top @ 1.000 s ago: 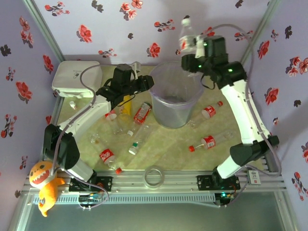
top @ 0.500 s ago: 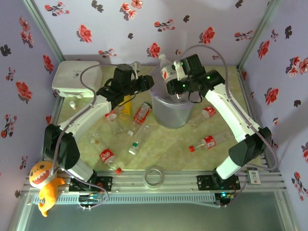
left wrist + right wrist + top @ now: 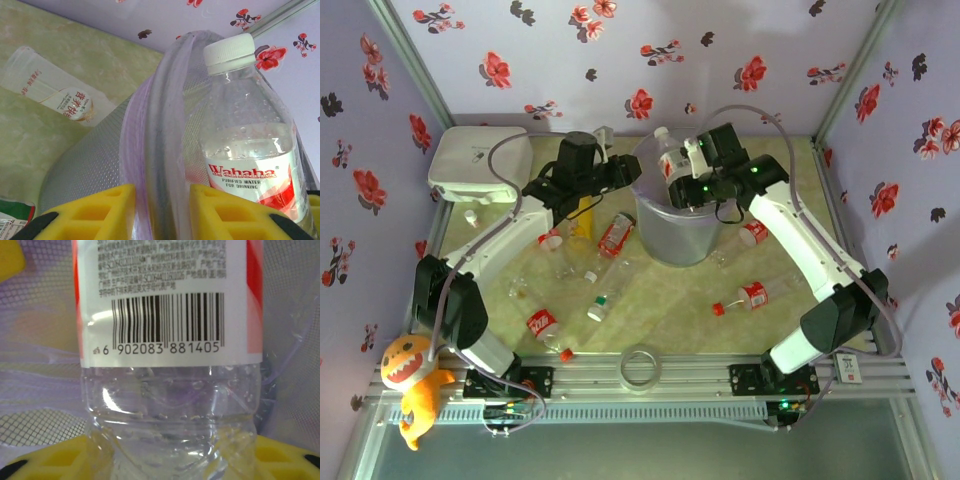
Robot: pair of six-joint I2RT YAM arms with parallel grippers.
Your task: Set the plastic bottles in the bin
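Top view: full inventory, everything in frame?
bin: one, translucent grey, far centre
upright bottle: one, clear, red label, white cap, over the bin
loose bottles: roughly six, clear, mostly red-labelled, around the bin
yellow bottle: one, opaque, left of the bin
white box: one, far left corner
tape ring: one, clear, near edge
plush toy: one, orange-yellow, near left corner
left gripper: one, yellow fingers, clamped on the bin's rim
right gripper: one, yellow fingers, flanking the upright bottle

My left finger pads point(image 3: 100, 210) are matt yellow plastic, kinda gridded. The bin point(image 3: 90, 165) is translucent plastic with a fine dimpled grain and a smooth, glossy rim. The bottle point(image 3: 250, 150) is clear shiny plastic with a glossy printed label and a ribbed white cap. The tabletop point(image 3: 660, 310) looks smooth, marbled green. At 6 o'clock there's a dull metal rail point(image 3: 700, 368).
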